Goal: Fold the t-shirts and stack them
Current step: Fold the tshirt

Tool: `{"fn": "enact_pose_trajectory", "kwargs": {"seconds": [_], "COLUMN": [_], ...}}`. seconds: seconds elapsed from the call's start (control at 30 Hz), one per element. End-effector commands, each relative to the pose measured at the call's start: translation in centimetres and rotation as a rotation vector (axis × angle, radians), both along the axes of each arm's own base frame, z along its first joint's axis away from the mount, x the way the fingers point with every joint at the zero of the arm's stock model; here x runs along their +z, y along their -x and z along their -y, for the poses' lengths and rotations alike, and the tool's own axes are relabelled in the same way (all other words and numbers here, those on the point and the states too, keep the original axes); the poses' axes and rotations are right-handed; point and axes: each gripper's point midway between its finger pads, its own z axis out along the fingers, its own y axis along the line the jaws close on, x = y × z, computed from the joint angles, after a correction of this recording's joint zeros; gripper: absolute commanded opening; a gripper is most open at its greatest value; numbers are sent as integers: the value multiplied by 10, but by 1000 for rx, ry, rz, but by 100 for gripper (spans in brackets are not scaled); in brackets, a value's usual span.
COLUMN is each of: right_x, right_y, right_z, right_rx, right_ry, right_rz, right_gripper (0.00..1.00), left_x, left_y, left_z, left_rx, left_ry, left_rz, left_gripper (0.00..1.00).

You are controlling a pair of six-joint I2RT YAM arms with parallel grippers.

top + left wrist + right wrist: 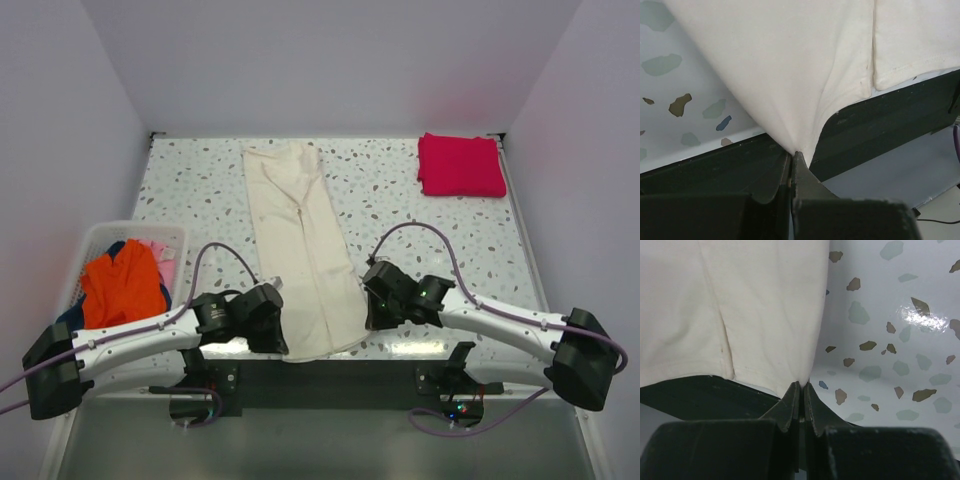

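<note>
A cream t-shirt (pixel 300 240) lies folded lengthwise into a long strip down the middle of the speckled table, its near end hanging over the front edge. My left gripper (pixel 278 330) is shut on the near left corner of the cream t-shirt (pixel 790 75); its tips (pixel 792 154) pinch the cloth. My right gripper (pixel 372 308) is shut on the near right corner of the cream t-shirt (pixel 740 310), cloth pinched at its tips (pixel 801 384). A magenta-red t-shirt (pixel 460 165) sits folded at the far right. Orange (pixel 122 285), dark blue and pink shirts fill the basket.
A white slatted basket (pixel 95 238) stands at the table's left edge beside my left arm. The black mounting rail (pixel 330 375) runs along the near edge under the shirt's hem. Walls close in the table at the back and sides.
</note>
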Motion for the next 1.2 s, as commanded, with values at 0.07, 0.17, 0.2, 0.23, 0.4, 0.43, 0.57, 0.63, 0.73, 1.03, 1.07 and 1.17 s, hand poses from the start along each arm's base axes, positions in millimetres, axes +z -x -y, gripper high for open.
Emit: {"fn": "enact_pose_trajectory", "kwargs": {"seconds": [0.07,0.17,0.2,0.23,0.4,0.43,0.57,0.63,0.73,1.03,1.07,1.17], "right_x": [10,19,30,34,54,57,72,61,57,38,36,32], "right_y": [-8,-24,-33,-39,-79,-88,-124,-139,-168,-249,-258,-280], "right_z": [-7,-18,-27,-31,-63,-66,-89,-92,-94,-91,-92,-89], "right_rx": [3,7,13,14,24,16,16,6,-22,-98,-107,-124], "right_ry": [-2,12,-2,0,32,43,57,91,100,49,44,27], "right_rz": [31,69,102,120,209,232,286,277,276,244,252,242], "right_gripper": [0,0,0,0,0,0,0,0,0,0,0,0], "left_x": [29,37,39,39,45,51,52,55,57,59,58,49], "left_y": [-17,-37,-43,-50,-95,-107,-141,-163,-190,-263,-268,-281], "left_z": [15,16,15,17,16,17,14,10,-1,-23,-24,-31], "left_rx": [14,19,23,25,47,48,85,120,185,333,342,382], "left_ry": [41,10,3,0,-19,-19,-56,-63,-91,-129,-129,-143], "left_rz": [77,137,148,159,232,260,306,333,361,415,415,393], "left_gripper": [0,0,0,0,0,0,0,0,0,0,0,0]}}
